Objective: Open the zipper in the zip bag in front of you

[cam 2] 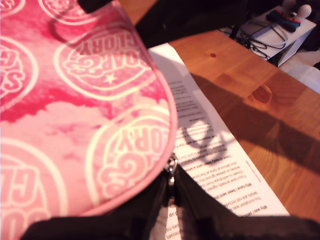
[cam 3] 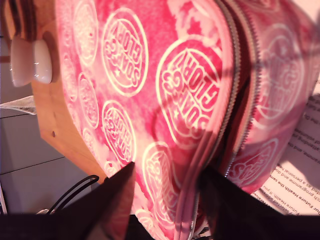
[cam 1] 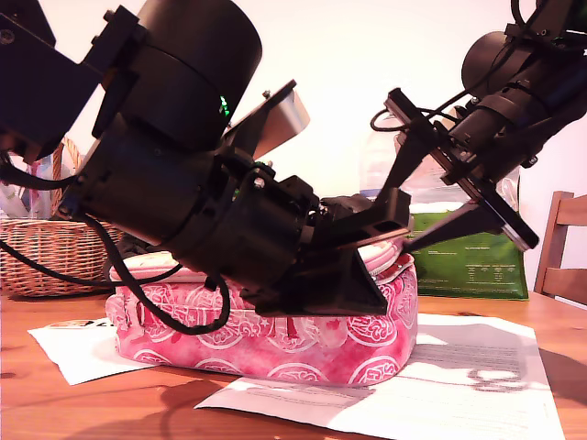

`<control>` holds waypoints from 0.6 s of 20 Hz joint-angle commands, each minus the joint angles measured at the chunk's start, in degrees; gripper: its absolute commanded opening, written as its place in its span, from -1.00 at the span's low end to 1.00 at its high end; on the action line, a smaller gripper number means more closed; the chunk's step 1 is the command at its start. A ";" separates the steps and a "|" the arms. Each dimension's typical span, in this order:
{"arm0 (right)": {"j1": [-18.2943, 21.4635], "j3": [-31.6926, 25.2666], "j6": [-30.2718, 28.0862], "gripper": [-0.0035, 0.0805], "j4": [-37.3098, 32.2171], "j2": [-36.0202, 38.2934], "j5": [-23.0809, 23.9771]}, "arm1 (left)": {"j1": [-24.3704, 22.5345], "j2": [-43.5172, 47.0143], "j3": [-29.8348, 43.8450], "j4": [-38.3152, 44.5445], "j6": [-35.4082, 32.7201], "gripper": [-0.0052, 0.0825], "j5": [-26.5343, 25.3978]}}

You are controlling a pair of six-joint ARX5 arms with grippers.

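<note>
Looking at the exterior view: the zip bag (cam 1: pixel 275 339) lies on the counter (cam 1: pixel 55 403), lid lifted, both our arms over it.
First wrist view: our first gripper (cam 2: pixel 171 192) pinches the metal pull (cam 2: pixel 172 167), jaws clenched.
Second wrist view: the zipper (cam 3: pixel 235 85) gapes partly; our second gripper (cam 3: pixel 167 187) grasps the lid edge; unzipping remains.

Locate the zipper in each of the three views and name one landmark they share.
Exterior view: the zipper is mostly hidden by the arms; a short stretch shows under the raised lid toward the exterior view's right.
First wrist view: only a small metal piece at the lid's rim, by my first gripper.
Second wrist view: two toothed rows, parted.
Shared landmark: the printed paper under the zip bag.
</note>
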State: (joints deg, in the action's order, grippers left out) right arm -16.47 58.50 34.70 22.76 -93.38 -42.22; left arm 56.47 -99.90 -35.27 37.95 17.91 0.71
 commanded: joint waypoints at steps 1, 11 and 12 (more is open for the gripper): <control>-1.25 -0.26 -0.07 -0.38 -1.44 0.04 -0.72 | 0.63 -0.15 -0.33 -0.61 -0.37 -0.93 1.46; -2.99 -0.26 -2.45 -0.95 -1.20 0.04 9.99 | 0.63 -0.15 -0.42 -0.46 0.17 -0.93 3.37; -2.99 -0.26 -3.26 -0.95 -1.11 0.04 10.32 | 0.63 -0.13 -0.42 -0.68 0.17 -0.93 3.39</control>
State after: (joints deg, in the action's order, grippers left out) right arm -18.85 58.50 32.47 23.16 -93.38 -32.36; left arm 56.10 -99.88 -35.57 37.50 17.98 2.35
